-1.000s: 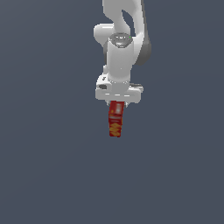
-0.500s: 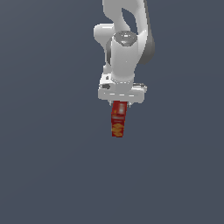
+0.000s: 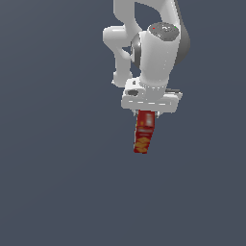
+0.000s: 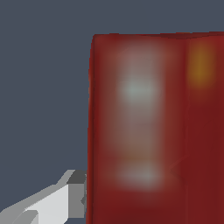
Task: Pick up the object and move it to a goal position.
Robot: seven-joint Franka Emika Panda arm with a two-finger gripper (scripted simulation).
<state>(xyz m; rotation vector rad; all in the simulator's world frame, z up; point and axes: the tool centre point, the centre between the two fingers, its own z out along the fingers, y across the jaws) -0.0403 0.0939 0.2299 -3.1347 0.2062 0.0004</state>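
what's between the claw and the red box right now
Nothing. The claw is shut on the box, which hangs below it in the exterior view. In the wrist view one finger sits right against the box's side with no visible gap.

Soft, even light fills both views, with a flat slate-grey backdrop that shows no cast shadows and no glare. In the exterior view the white arm (image 3: 153, 53) is brightest along its upper curves and shades to grey on its right flank. The render is slightly soft and low in detail. In the wrist view the red box (image 4: 153, 127) looms close and blurred, its pale label smeared into hazy patches.
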